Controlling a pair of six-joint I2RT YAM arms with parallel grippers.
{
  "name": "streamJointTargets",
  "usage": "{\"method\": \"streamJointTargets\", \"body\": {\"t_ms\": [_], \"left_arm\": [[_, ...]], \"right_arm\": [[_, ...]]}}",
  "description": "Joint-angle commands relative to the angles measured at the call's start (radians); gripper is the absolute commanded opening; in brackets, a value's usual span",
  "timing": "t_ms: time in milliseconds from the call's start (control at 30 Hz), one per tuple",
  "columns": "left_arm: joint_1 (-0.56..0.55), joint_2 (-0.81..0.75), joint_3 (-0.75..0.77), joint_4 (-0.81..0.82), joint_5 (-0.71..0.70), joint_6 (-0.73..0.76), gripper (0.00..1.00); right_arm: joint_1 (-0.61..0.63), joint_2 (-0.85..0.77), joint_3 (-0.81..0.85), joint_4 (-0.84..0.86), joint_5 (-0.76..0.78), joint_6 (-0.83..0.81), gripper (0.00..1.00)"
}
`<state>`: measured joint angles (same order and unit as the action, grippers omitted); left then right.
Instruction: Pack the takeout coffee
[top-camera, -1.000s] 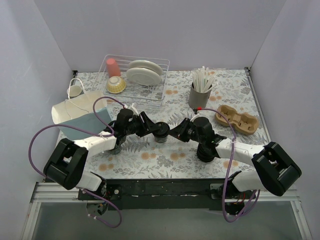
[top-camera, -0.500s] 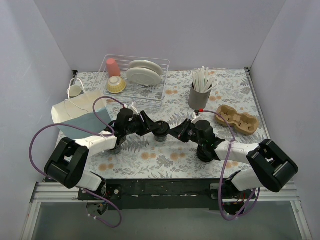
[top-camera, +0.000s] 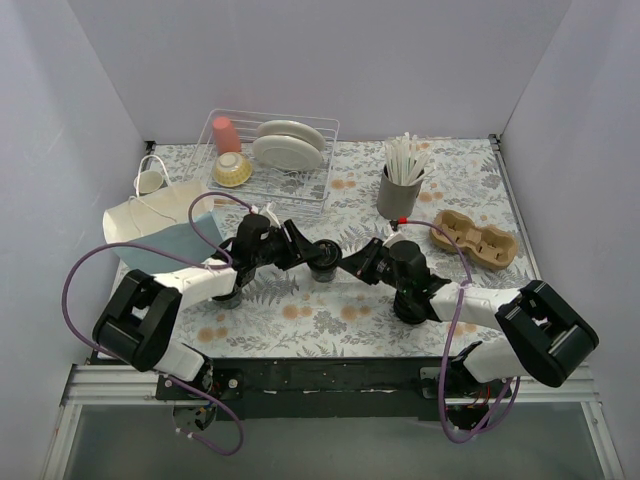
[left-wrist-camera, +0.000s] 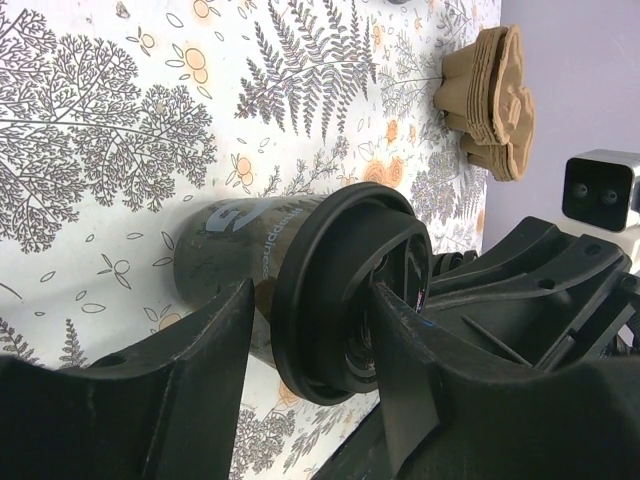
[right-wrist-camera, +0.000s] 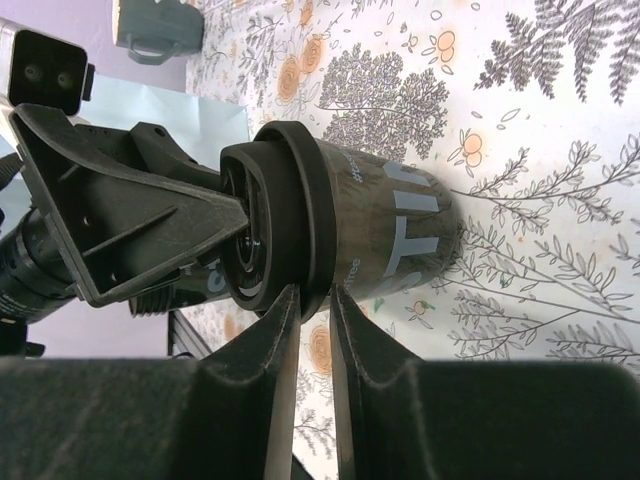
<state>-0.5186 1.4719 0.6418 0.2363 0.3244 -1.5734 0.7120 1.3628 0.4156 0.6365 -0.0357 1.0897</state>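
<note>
Top view: coffee (top-camera: 322, 262) stands upright mid-surface (top-camera: 330, 318), boxed in by both arms. Left fingers (top-camera: 298, 250) come in from its left, right fingers (top-camera: 352, 265) from its right. Too small here to read either grip. Carrier (top-camera: 478, 240) sits well apart to the right, bag (top-camera: 135, 222) well apart to the left.

Left wrist: left fingers (left-wrist-camera: 190, 360) are fairly wide and straddle the cup right at the lid (left-wrist-camera: 330, 290). One is against the wall under the rim, the other on the lid edge. Looks like contact on both sides, so it's holding the coffee. The cup base is on the surface.

Right wrist: right fingers (right-wrist-camera: 268, 360) are narrow, with the lid (right-wrist-camera: 290, 200) rim caught in the slim gap between the tips. It's pinching the rim, not the cup body (right-wrist-camera: 390, 230). A left finger (right-wrist-camera: 140, 215) bears on the lid top.

My read: this is lid seating or checking, and the packing move hasn't started. Next, one arm has to let go. The other needs a grip on the cup body, since a rim pinch could pop the lid on a lift. Then carry it upright to the carrier or bag; can't tell which.
</note>
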Motion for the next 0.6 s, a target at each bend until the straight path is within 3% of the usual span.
{"method": "streamJointTargets", "body": {"t_ms": [0,267,567], "left_arm": [[-0.017,0.094,-0.056,-0.287,-0.064,0.061,0.46],[-0.017,0.087,-0.041,-0.288,-0.05,0.127,0.46],[-0.017,0.07,-0.028,-0.293,-0.03,0.171,0.46]], "right_arm": [[0.0,0.03,0.003,-0.271,0.05,-0.166,0.25],[-0.034,-0.169,0.209,-0.455,-0.006,-0.41,0.45],[-0.169,-0.074,0.337,-0.451,-0.226,-0.545,0.46]]}}
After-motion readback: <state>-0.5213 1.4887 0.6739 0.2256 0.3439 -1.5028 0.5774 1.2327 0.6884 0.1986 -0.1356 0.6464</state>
